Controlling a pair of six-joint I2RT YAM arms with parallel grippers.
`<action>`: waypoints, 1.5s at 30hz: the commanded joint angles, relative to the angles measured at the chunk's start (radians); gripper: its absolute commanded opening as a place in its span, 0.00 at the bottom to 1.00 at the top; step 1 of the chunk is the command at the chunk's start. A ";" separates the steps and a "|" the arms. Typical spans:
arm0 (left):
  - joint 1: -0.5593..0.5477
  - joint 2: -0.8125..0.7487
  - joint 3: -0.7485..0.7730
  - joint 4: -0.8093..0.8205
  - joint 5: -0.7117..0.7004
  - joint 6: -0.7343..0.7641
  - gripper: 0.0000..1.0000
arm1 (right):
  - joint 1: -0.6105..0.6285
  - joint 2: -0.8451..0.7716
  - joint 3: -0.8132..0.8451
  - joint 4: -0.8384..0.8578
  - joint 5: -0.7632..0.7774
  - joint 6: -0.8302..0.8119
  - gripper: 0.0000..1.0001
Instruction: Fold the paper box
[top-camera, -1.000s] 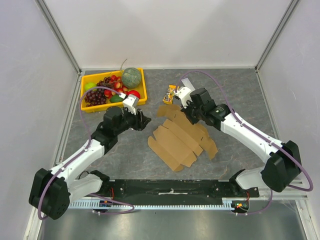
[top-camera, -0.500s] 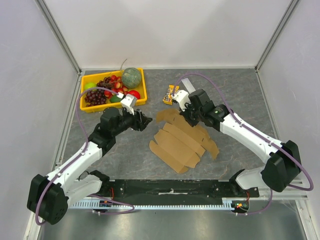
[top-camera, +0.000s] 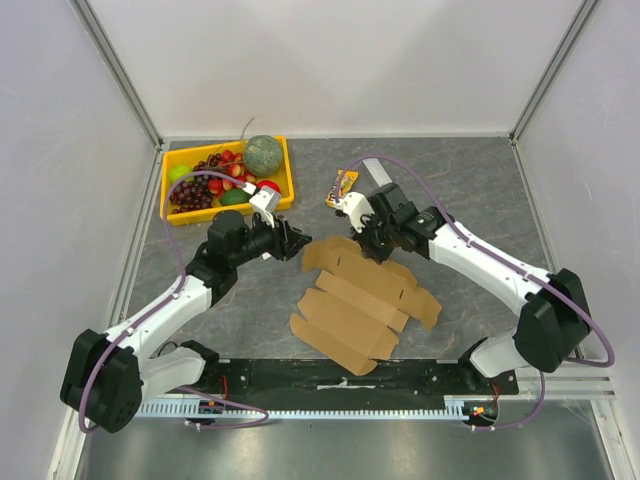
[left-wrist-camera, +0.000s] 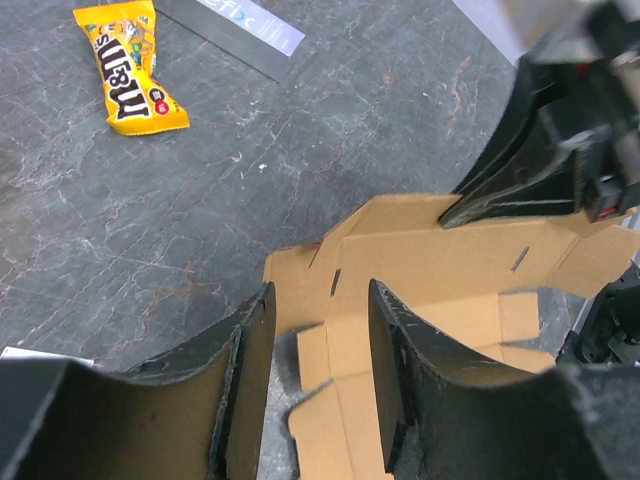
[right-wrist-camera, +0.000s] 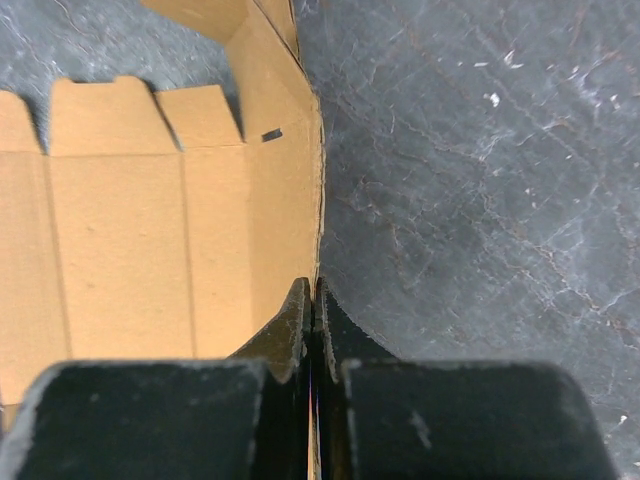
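Quickly, left to right. Far left: yellow fruit tray (top-camera: 165, 190), off-task, well apart from the work. Next: left gripper (left-wrist-camera: 318, 310), jaws apart, poised at the far-left corner of the paper box (top-camera: 355, 300); contact unclear. Centre: paper box, a die-cut brown sheet, mostly flat on the table (top-camera: 480, 190) between the arms, far edge flap tipped up. Right of that: right gripper (right-wrist-camera: 312, 292), jaws together, clamped on the raised flap's edge. Beyond it: yellow candy packet (top-camera: 342, 186) and grey bar (left-wrist-camera: 230, 35), near the sheet's far edge, not touching.

Step in hand, probably: standing a side wall up along its crease; likely early in the fold. To do it well: hold the right pinch firm, lower the left jaws onto the corner flap, close only with cardboard between them, bend along the scored line, not across it. Avoid dragging the sheet into the candy.

Surface: dark grey, stone-patterned, matte. Room: white walls on three sides, metal corner posts.
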 joint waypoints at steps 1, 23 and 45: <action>-0.004 0.013 0.040 0.082 0.052 -0.031 0.48 | 0.003 0.053 0.060 -0.046 -0.018 0.006 0.00; -0.011 0.318 0.203 0.021 -0.085 -0.088 0.17 | 0.003 -0.019 0.018 0.019 -0.098 0.009 0.00; -0.119 0.235 0.053 0.122 -0.039 -0.123 0.02 | 0.003 -0.005 0.000 0.045 -0.075 0.017 0.00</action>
